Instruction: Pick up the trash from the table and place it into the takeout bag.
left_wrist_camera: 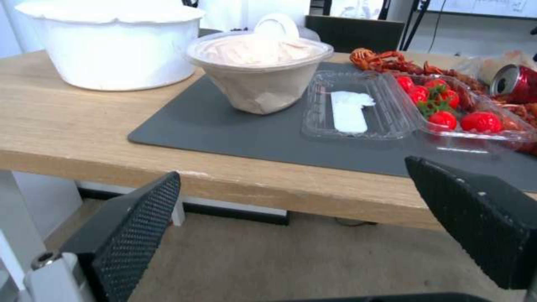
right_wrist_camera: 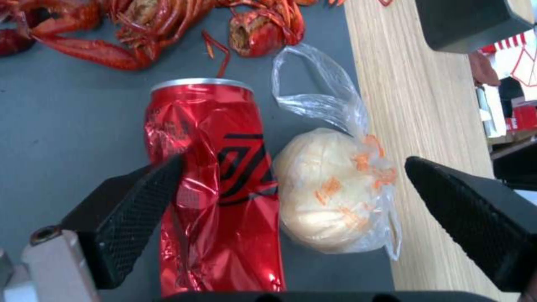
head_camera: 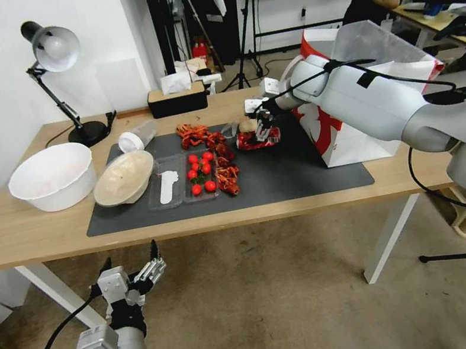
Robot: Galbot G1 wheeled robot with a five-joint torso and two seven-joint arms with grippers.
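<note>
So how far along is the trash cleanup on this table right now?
Nothing visibly bagged yet. In hand: the right end effector hangs open over the crushed red soda can and the wrapped beige lump, gripping neither. Left: those two, the tan bowl and the white-lidded tub, all still on the table beside the takeout bag. The left end effector waits open in front of the table edge.

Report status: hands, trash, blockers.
Right hand open over crushed can and wrapped bun. Left hand open, in front of table. Crayfish shells alongside.

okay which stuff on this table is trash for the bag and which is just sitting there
Job: crushed red soda can, wrapped beige lump, tan bowl, white-lidded tub, takeout bag.
Lying about: large white bowl, tomato tray, crayfish, desk lamp.
</note>
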